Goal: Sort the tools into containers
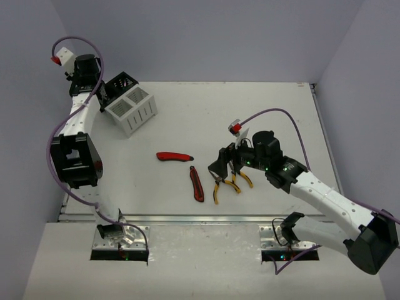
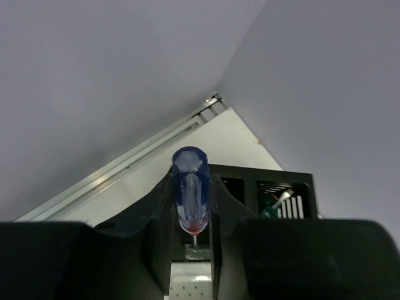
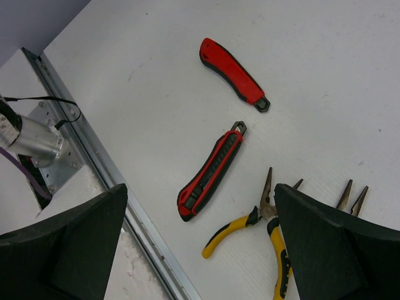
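1. Unsorted on the table [image 1: 281,112], nearest the bases: two pliers [image 3: 232,231], two utility knives [image 3: 210,177]
2. Spread wide above the pliers, gripping nothing: right gripper [image 1: 226,167]
3. Farthest, by the containers [image 1: 132,109]: left gripper [image 2: 190,206] pinching a blue screwdriver [image 2: 189,181]; green-handled screwdriver [image 2: 270,211] already binned

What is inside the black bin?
One compartment of the black bin holds a green-handled tool with a metal shaft. The left jaws, shut on a blue screwdriver, cover the bin's lower part, so the rest is hidden.

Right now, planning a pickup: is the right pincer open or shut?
Open: the right pincer has fingers far apart above the pliers, gripping nothing.
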`<state>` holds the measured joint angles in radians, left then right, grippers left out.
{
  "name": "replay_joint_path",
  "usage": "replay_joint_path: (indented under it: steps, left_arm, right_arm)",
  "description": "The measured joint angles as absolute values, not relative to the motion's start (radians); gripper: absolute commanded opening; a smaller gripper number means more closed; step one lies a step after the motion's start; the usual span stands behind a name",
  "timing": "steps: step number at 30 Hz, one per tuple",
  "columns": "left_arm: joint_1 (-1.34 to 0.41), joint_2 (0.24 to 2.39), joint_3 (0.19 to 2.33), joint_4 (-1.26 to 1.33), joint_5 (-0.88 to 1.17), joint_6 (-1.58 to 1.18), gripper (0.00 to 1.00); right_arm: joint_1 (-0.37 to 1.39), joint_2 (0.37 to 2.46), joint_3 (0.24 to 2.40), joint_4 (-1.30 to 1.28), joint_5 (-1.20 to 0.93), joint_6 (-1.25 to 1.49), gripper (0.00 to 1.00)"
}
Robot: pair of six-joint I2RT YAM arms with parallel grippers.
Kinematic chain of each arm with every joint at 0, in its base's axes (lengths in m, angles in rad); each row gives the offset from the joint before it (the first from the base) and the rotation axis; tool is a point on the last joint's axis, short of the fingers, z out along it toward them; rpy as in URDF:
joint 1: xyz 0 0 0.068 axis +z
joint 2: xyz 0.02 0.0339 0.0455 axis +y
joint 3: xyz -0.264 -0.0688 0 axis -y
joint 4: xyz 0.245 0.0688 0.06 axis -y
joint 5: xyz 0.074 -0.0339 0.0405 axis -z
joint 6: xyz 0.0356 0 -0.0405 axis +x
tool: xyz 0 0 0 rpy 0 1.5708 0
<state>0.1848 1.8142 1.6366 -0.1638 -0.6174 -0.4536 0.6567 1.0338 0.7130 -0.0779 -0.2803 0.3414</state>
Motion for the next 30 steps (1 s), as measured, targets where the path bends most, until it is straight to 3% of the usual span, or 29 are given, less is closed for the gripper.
replay_joint_path:
  steps: [13, 15, 18, 19, 25, 30]
  left_arm:
    - [0.257, 1.977, 1.665, -0.125, -0.396, -0.450, 0.00]
    - [0.256, 1.983, 1.665, -0.120, -0.380, -0.457, 0.25]
    - [0.257, 1.983, 1.664, -0.121, -0.367, -0.479, 0.87]
    - [0.257, 1.983, 1.664, -0.122, -0.367, -0.491, 0.99]
    - [0.257, 1.949, 1.655, -0.191, -0.367, -0.553, 1.00]
    - [0.257, 1.769, 1.635, -0.336, -0.297, -0.629, 1.00]
  right_arm:
    - [0.657, 1.063, 0.699, -0.095, -0.349, 0.355, 0.99]
    - [0.657, 1.084, 0.699, -0.092, -0.356, 0.363, 0.99]
    - [0.657, 1.103, 0.699, -0.085, -0.360, 0.368, 0.99]
    - [0.657, 1.108, 0.699, -0.081, -0.360, 0.367, 0.99]
    - [0.657, 1.189, 0.724, -0.098, -0.367, 0.354, 0.99]
    - [0.658, 1.345, 0.843, -0.160, -0.305, 0.336, 0.99]
